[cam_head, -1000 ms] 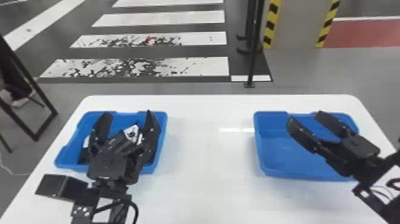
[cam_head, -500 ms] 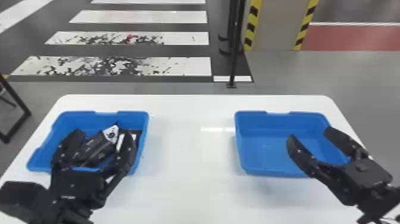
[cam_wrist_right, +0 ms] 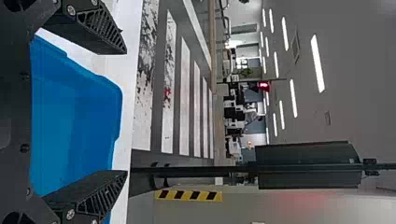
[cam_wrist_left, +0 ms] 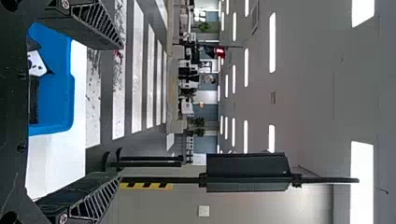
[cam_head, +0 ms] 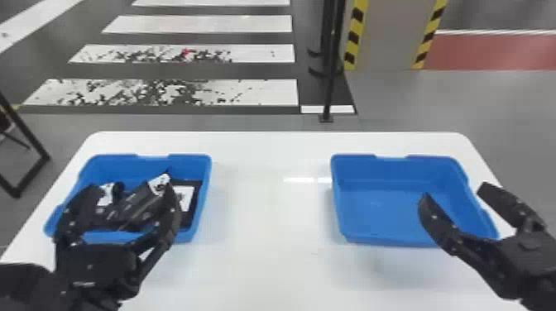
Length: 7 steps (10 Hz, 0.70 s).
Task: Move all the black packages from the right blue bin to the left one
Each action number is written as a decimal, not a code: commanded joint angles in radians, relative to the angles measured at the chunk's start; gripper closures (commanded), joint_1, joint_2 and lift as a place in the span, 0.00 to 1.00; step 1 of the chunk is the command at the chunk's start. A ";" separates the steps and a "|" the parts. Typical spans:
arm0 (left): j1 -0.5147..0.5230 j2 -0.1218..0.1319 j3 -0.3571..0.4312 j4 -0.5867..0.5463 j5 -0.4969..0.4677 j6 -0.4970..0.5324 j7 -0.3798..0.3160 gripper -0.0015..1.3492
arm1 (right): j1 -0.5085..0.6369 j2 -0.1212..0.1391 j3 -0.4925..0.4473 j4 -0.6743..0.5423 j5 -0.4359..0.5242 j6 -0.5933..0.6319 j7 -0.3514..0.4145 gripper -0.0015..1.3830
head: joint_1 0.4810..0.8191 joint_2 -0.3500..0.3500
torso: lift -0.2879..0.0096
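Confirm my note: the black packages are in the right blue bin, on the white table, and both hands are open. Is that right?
Not quite: the head view shows the black packages in the left blue bin. It is on the white table, and the left hand and right hand are open.

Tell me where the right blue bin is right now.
In the head view, the right blue bin sits on the white table's right side, by the right gripper.

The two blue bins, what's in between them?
In the head view, just white tabletop with a streak of glare lies between the left blue bin and the right blue bin.
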State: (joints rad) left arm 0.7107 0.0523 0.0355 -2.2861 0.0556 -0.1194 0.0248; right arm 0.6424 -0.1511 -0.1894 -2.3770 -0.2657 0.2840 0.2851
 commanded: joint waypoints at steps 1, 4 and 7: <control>-0.004 0.012 -0.026 -0.003 0.034 0.004 -0.002 0.05 | 0.001 0.001 0.000 0.000 -0.004 -0.012 0.000 0.09 | 0.63 0.52 | 0.50; -0.001 0.012 -0.024 -0.003 0.044 0.004 -0.003 0.05 | 0.001 0.001 -0.002 0.000 -0.010 -0.019 -0.003 0.09 | 0.63 0.50 | 0.50; -0.011 0.014 -0.027 -0.003 0.050 0.006 -0.005 0.05 | 0.003 0.001 -0.004 0.000 -0.016 -0.024 -0.004 0.09 | 0.63 0.49 | 0.50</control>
State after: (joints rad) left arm 0.7032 0.0648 0.0101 -2.2887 0.1047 -0.1130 0.0199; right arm 0.6447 -0.1503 -0.1927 -2.3771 -0.2785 0.2606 0.2805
